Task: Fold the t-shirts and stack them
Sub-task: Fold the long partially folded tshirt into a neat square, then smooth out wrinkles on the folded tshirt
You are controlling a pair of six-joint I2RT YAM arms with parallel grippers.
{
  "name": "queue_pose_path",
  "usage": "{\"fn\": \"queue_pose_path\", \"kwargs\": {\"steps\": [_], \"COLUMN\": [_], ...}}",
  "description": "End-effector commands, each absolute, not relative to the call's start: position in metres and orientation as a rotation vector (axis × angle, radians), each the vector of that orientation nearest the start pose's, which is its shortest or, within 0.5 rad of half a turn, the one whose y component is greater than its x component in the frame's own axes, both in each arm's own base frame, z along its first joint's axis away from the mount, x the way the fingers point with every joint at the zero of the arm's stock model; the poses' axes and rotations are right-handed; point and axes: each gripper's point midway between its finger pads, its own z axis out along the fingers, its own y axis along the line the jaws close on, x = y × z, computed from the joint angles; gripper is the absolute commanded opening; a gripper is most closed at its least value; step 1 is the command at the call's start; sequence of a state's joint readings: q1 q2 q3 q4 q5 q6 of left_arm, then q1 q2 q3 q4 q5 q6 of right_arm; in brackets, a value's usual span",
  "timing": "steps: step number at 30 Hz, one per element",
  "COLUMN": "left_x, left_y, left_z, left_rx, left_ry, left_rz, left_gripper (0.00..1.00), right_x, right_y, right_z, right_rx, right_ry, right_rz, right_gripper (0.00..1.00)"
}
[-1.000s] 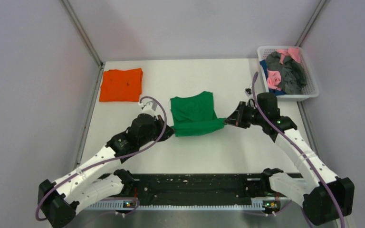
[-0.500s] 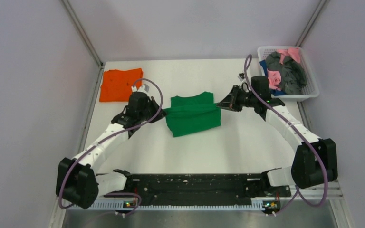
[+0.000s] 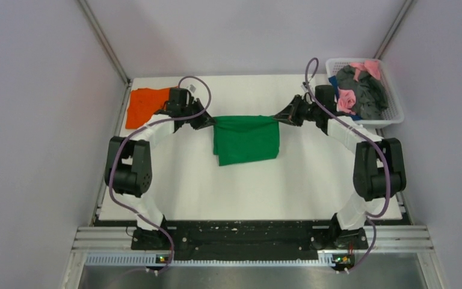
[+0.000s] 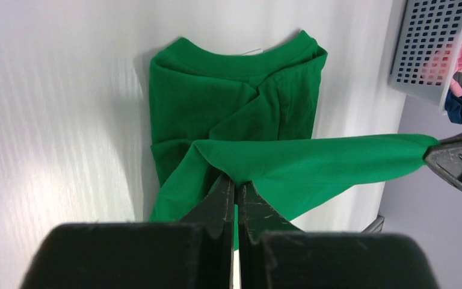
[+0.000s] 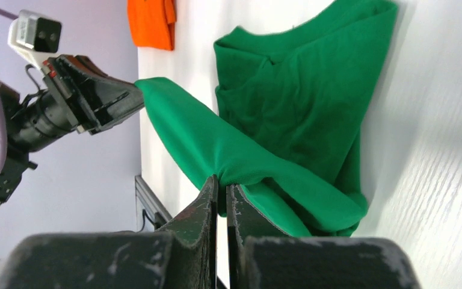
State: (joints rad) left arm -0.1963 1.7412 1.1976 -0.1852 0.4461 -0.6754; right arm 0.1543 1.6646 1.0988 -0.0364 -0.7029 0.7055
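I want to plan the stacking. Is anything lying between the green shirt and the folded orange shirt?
No loose thing shows there. Only the left gripper, shut on the green shirt, is between it and the orange shirt.

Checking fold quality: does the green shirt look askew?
Yes: the green t-shirt sits skewed, its near edge slanting and a layer poking out near-left, while the left tool and right tool pinch its raised fold.

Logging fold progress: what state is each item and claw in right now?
left claw: shut on green t-shirt
right claw: shut on green t-shirt
green t-shirt: partly folded, edge lifted between both claws
orange t-shirt: folded, lying flat
basket: holding crumpled garments
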Motion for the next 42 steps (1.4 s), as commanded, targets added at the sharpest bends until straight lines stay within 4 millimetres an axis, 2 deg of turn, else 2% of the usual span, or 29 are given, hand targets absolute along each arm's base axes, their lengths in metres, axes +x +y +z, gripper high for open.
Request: {"fn": "queue_pose_path", "kwargs": {"steps": [1, 4, 6, 7, 9, 10, 11, 13, 14, 16, 17, 20, 22, 24, 26, 29, 33, 36, 39, 42], "left_x": [0.452, 0.469, 0.481, 0.487, 0.499, 0.505, 0.51, 0.512, 0.51, 0.504, 0.498, 0.477, 0.46, 0.444, 0.432, 0.424, 0.412, 0.402, 0.393, 0.383], "left_y": [-0.188, -0.181, -0.174, -0.174, -0.176, -0.177, -0.178, -0.18, -0.183, -0.186, -0.183, -0.19, -0.205, -0.224, -0.244, -0.262, -0.274, -0.275, -0.275, -0.271], "left_z": [0.139, 0.118, 0.108, 0.105, 0.102, 0.104, 0.104, 0.11, 0.117, 0.134, 0.134, 0.152, 0.163, 0.162, 0.155, 0.138, 0.116, 0.096, 0.071, 0.047], "left_rx": [-0.26, -0.328, -0.368, -0.374, -0.368, -0.357, -0.351, -0.355, -0.336, -0.309, -0.321, -0.282, -0.234, -0.18, -0.132, -0.134, -0.163, -0.185, -0.207, -0.228], "left_ry": [2.327, 2.361, 2.373, 2.372, 2.38, 2.381, 2.386, 2.413, 2.414, 2.391, 2.393, 2.366, 2.353, 2.367, 2.389, 2.434, 2.471, 2.494, 2.543, 2.606], "left_rz": [-1.0, -0.972, -0.945, -0.947, -0.961, -0.966, -0.969, -0.983, -1.002, -0.997, -0.951, -0.889, -0.911, -0.929, -0.931, -0.957, -1.028, -1.047, -1.051, -1.024], "left_gripper": [0.0, 0.0, 0.0, 0.04, 0.21, 0.28, 0.35, 0.43, 0.54, 0.93, 0.98, 0.99, 0.99, 0.99, 0.99, 0.99, 0.99, 0.99, 0.99, 0.99], "right_x": [0.446, 0.469, 0.483, 0.49, 0.509, 0.519, 0.524, 0.535, 0.535, 0.528, 0.524, 0.505, 0.481, 0.452, 0.432, 0.417, 0.436, 0.459, 0.496, 0.528], "right_y": [0.193, 0.194, 0.192, 0.189, 0.181, 0.177, 0.177, 0.179, 0.18, 0.18, 0.178, 0.164, 0.166, 0.181, 0.204, 0.236, 0.247, 0.254, 0.257, 0.251], "right_z": [0.171, 0.15, 0.128, 0.121, 0.109, 0.106, 0.104, 0.11, 0.115, 0.125, 0.137, 0.159, 0.17, 0.17, 0.179, 0.181, 0.17, 0.149, 0.122, 0.093], "right_rx": [0.166, 0.191, 0.238, 0.263, 0.299, 0.319, 0.325, 0.301, 0.271, 0.217, 0.197, 0.177, 0.16, 0.115, 0.029, -0.09, -0.041, -0.033, 0.001, 0.08], "right_ry": [2.155, 2.179, 2.203, 2.208, 2.196, 2.192, 2.195, 2.186, 2.197, 2.239, 2.231, 2.207, 2.183, 2.159, 2.125, 2.135, 2.135, 2.162, 2.18, 2.219], "right_rz": [1.215, 1.206, 1.173, 1.144, 1.077, 1.061, 1.066, 1.077, 1.078, 1.062, 1.034, 0.933, 0.959, 1.058, 1.18, 1.29, 1.301, 1.308, 1.271, 1.207], "right_gripper": [0.0, 0.0, 0.0, 0.0, 0.0, 0.06, 0.14, 0.36, 0.49, 0.83, 0.97, 0.99, 0.99, 0.99, 0.99, 0.99, 0.99, 0.99, 0.99, 0.99]}}
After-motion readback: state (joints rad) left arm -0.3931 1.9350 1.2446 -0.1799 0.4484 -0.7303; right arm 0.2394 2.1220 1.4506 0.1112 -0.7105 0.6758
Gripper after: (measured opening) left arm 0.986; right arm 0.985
